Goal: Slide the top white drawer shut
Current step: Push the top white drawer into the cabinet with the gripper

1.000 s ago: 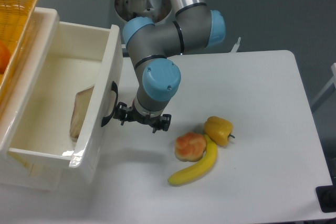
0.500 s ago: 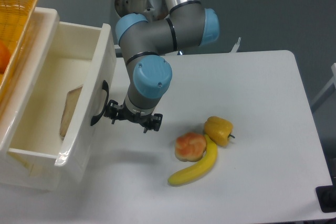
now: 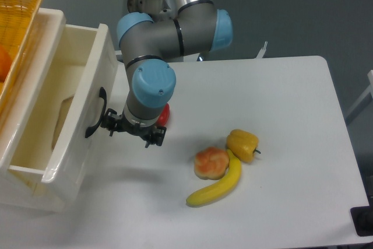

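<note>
- Top white drawer [image 3: 55, 115] sits at the tabletop's [image 3: 280, 115] left edge, partly shut but w/ its cavity open to view; job unfinished by my read.
- Gripper [image 3: 132, 132] hangs just right of the drawer front, beside the black handle [image 3: 95, 113]. Left end of the jaws looks to be at or touching the handle/front; can't confirm contact from this angle.
- Jaw state: open. The wrist blocks most of the fingers, exact gap isn't readable, nothing seen held.
- Risk 1: contact is near the handle, roughly centred on the front, but the drawer could still skew and bind on its runners.
- Risk 2: a finger could hook on the curved handle and snag or drag on retreat.
- Risk 3: the flat tan item [image 3: 60, 122] inside leans on the drawer wall; if it rides up it could jam at the cabinet edge. Prob. minor.
- Red object [image 3: 164, 114] peeks out behind the wrist, near the arm's sweep; could get knocked.
- Banana [image 3: 218, 183], yellow pepper [image 3: 242, 143] and orange-pink fruit [image 3: 210, 162] lie toward the front-middle, well apart from the push path.
</note>
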